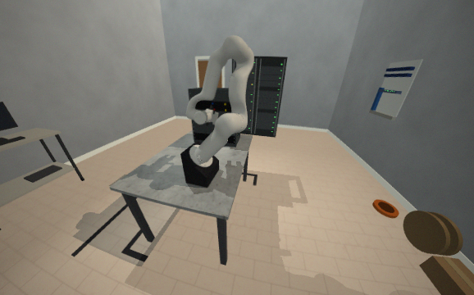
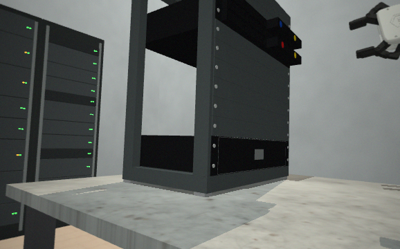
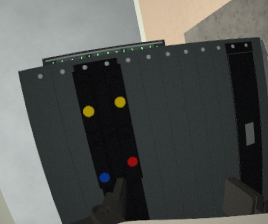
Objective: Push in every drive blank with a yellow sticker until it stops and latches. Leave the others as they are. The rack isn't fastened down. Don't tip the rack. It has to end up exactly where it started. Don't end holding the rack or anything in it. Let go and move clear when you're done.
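Drive blanks w/ yellow stickers (image 2: 295, 37) (image 2: 295, 54) stick out at top front of rack (image 2: 248, 104), next to a blue-dot (image 2: 280, 23) and red-dot (image 2: 282, 44) blank. Gripper (image 2: 366, 38) hovers right of them, apart, fingers spread wide w/ nothing between. Rack stands upright on table (image 2: 158, 211); server cabinet (image 2: 37, 104) far left behind.

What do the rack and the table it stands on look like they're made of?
The rack looks like dark grey painted metal with a matte finish: flat panels, square posts and rows of small pale screw heads down its front edges. The table top looks like pale stone or a marble-look laminate, mottled grey and cream with faint stains; which one is hard to tell.
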Tool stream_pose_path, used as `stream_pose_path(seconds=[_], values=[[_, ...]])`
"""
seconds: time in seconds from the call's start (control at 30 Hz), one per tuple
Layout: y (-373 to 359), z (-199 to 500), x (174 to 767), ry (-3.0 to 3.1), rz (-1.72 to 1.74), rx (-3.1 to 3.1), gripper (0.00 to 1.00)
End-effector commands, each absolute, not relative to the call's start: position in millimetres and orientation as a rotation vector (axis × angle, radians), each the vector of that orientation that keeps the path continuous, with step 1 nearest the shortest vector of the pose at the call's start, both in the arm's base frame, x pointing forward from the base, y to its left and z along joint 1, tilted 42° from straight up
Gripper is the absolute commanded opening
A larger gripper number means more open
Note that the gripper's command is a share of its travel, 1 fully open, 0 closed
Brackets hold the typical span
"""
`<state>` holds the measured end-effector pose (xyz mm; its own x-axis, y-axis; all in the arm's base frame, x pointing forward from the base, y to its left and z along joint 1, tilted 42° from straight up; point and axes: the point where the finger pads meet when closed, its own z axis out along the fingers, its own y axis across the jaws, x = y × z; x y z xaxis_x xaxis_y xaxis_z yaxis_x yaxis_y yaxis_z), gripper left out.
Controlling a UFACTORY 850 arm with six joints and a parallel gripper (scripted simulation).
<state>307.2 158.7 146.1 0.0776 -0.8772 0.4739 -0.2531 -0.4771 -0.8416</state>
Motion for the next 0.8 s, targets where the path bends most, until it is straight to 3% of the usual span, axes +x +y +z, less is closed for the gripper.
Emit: stream_pose_path(seconds=[0.0,0.77], values=[[159,164,305,1.020,-1.519,-1.786,1.00],[159,197,298,0.833,-1.699,-1.764,1.00]])
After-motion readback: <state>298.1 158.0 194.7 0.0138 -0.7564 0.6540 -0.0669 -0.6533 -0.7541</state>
